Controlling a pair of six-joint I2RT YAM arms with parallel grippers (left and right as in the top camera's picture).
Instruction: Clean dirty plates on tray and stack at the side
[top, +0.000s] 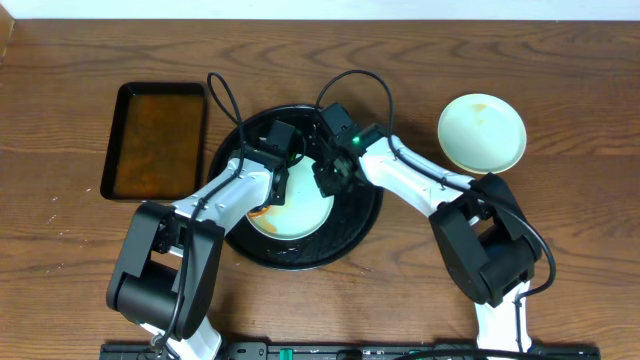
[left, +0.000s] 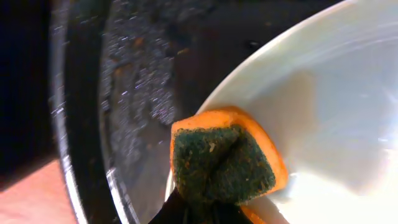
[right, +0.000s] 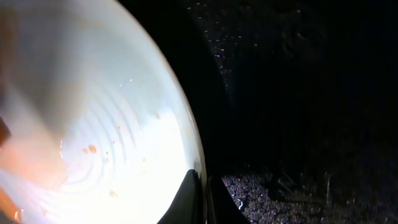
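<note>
A pale mint-blue plate (top: 300, 208) with orange-brown smears lies in the round black tray (top: 355, 225). My left gripper (top: 281, 170) is shut on a sponge (left: 224, 163), orange with a dark green scrub face, pressed on the plate's edge (left: 323, 93). My right gripper (top: 330, 178) is shut on the plate's rim (right: 194, 163), one finger inside and one outside; sauce specks show on the plate (right: 93, 124). A second pale plate (top: 482, 132) with faint smears sits on the table at the back right. A third plate is not in view.
A rectangular black tray (top: 155, 140) with brown liquid stands at the back left. The round tray's wet black floor (left: 134, 93) and raised rim (left: 62, 112) show in the left wrist view, and wood table at the bottom left corner (left: 31, 199).
</note>
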